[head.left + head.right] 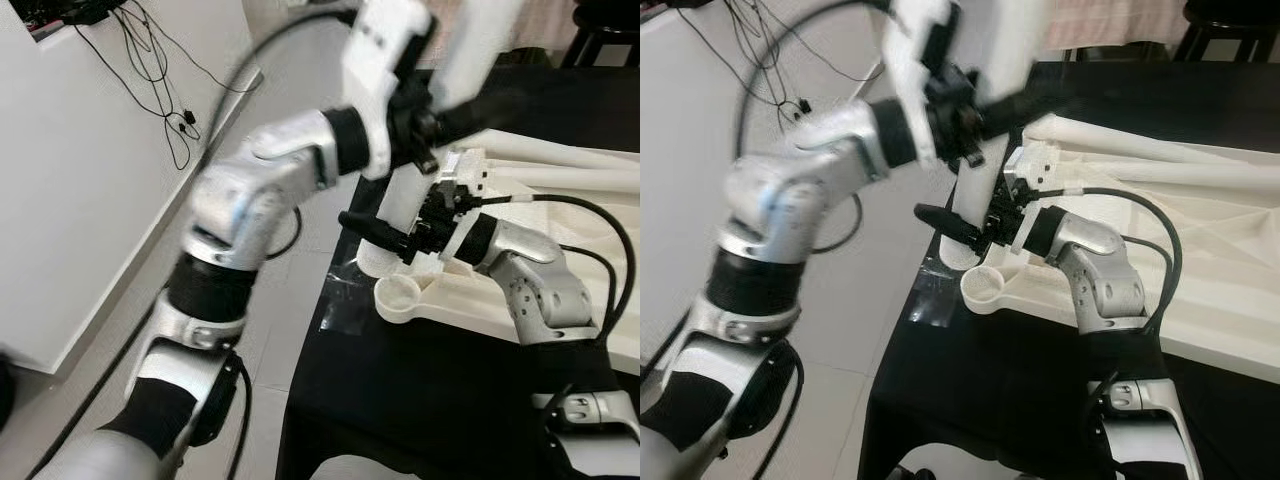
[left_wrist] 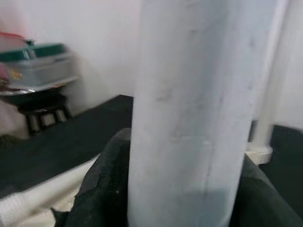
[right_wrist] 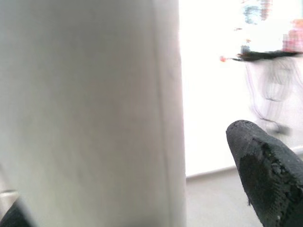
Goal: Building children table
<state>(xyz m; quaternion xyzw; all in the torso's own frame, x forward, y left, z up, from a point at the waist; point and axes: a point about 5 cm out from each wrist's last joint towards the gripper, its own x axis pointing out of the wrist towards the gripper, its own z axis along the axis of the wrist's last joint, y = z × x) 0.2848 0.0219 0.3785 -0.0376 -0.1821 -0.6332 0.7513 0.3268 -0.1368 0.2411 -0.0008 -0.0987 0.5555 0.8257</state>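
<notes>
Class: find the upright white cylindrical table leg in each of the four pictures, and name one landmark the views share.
Left eye view: white cylindrical table leg, upper centre, between both grippers.
Right eye view: centre.
Left wrist view: close up, centre.
Right wrist view: close up, left half.
Shared landmark: black table surface, in both eye views.

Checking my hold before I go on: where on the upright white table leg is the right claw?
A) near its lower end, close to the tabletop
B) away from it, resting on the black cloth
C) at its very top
A: the right claw sits at the lower part of the upright white table leg, just above the white tabletop, while the left claw grips the leg higher up.
</notes>
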